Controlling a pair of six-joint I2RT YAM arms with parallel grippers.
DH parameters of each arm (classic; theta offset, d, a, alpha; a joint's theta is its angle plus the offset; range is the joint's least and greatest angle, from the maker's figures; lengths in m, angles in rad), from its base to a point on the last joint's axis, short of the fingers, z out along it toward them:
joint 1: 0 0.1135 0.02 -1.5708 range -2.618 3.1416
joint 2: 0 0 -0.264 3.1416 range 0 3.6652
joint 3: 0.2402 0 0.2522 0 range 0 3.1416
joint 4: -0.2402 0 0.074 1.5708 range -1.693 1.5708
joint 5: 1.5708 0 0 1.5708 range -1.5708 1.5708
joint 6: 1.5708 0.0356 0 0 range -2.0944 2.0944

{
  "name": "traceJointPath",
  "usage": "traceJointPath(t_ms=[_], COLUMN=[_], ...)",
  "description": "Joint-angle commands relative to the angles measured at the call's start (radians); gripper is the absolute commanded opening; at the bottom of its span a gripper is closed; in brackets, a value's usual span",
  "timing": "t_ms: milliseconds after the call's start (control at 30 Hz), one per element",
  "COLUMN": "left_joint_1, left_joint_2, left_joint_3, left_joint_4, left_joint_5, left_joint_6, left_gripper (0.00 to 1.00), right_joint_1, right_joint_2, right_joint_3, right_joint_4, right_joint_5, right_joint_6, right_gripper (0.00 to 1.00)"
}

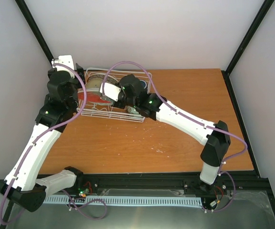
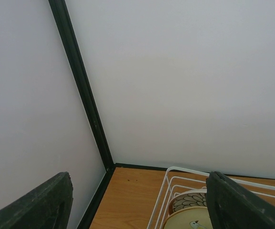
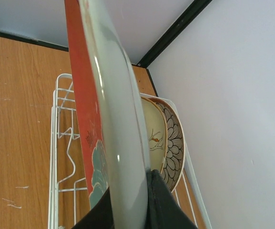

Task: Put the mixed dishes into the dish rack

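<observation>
Counting the dishes that show, I find at least four: two plates, one bowl and a blue cup, all at the one dish rack (image 1: 139, 80). The rack stands at the far left part of the wooden table (image 1: 175, 143), near the corner of the two white walls (image 2: 185, 76).

The right gripper (image 3: 127, 202) is closed narrow on the red plate with teal flower (image 3: 92, 124). Its two dark fingers (image 3: 163, 210) pinch the rim from both faces. The plate is held on its edge, upright, over the white wires of the rack. I cannot tell if its lower edge touches the wires.

Just beside the red plate, on the wall side, stands the cream floral plate (image 3: 152, 131), also on its edge. Behind it stands the white bowl with dark petal pattern (image 3: 174, 148), and the cream plate seems to lean into this bowl. These two are inside the rack at its left end, close to the rim.

The left gripper (image 2: 139, 191) is spread wide and holds nothing. It hangs above the far left corner of the rack and looks at the wall corner. Between its two fingers (image 2: 42, 202) the wrist view shows the rack rim and the tops of the patterned bowl and the cream plate.

In the top view both arms meet over the rack, the left arm from the left side and the right arm across the table.
</observation>
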Motion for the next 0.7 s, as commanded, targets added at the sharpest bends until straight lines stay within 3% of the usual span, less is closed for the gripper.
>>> traceJointPath(t_ms=[0,667], left_joint_1=[0.005,0.005], left_joint_2=[0.004,-0.026], left_joint_3=[-0.006,-0.062], left_joint_4=[0.029,0.062], left_joint_5=[-0.013,0.006], left_joint_6=[0.026,0.027], left_gripper=[0.77,0.76], right_joint_1=[0.017,0.064], right_joint_2=[-0.003,0.13], right_joint_3=[0.022,0.02], right_joint_4=[0.215,0.305], right_joint_5=[0.038,0.073], right_joint_6=[-0.054,-0.015], right_gripper=[0.03,0.03])
